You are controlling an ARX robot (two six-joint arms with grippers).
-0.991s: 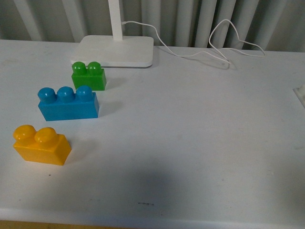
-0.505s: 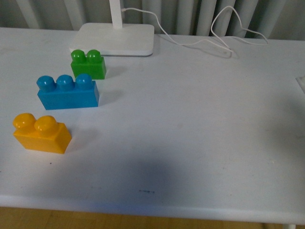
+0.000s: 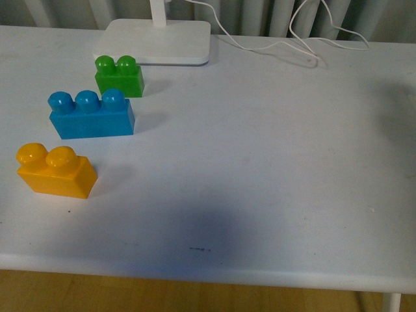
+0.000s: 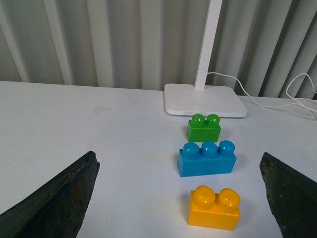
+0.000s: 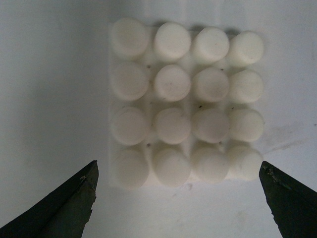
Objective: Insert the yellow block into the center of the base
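The yellow block (image 3: 55, 171) sits higher in the front view than before, only the right wrist view shows the base (image 5: 184, 104), and the left gripper (image 4: 177, 156) and right gripper (image 5: 178, 164) both gape empty.

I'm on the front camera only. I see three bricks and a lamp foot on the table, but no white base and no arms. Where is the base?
Observer: The base shows only in the right wrist view. It lies flat on the table, directly below that camera.
Operator: Is anything sitting on its studs?
Observer: No, all sixteen studs are bare.
Operator: What is the right hand doing?
Observer: The right hand is open above the base, with one finger showing at each side of it, and holds nothing.
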